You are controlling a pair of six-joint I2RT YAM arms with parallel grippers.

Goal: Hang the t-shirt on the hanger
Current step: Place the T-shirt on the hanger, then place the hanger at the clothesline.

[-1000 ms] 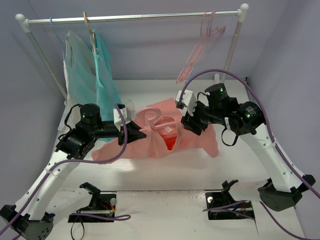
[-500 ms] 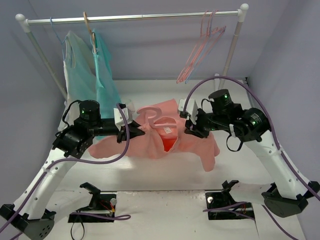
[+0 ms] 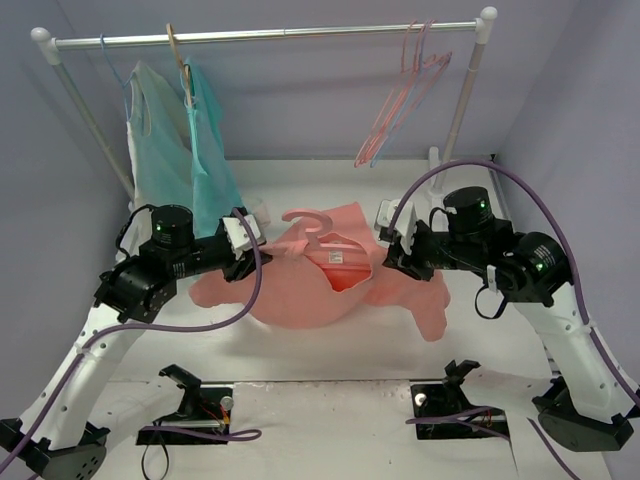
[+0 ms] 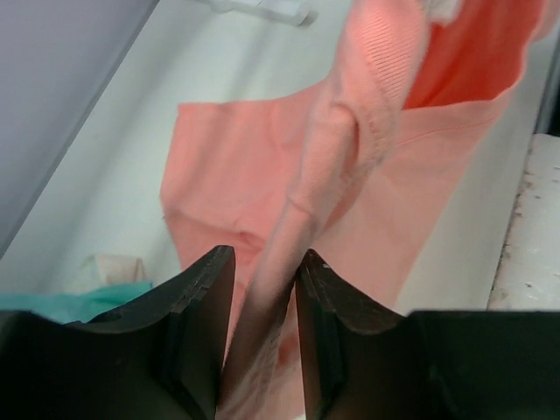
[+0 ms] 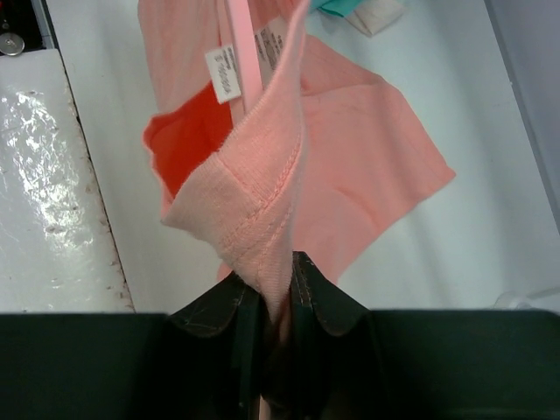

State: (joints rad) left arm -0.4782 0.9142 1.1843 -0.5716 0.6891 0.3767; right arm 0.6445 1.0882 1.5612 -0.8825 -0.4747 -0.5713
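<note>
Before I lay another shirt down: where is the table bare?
Bare table behind the t-shirt, between the teal garment and right rack post; also the strip in front of it. Crowded mid-table: left gripper and right gripper hold the t-shirt, hanger in its collar.

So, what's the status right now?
Left gripper and right gripper shut on the t-shirt collar. Hanger sits in the neck opening, hook out. Nothing seen in the way.
</note>
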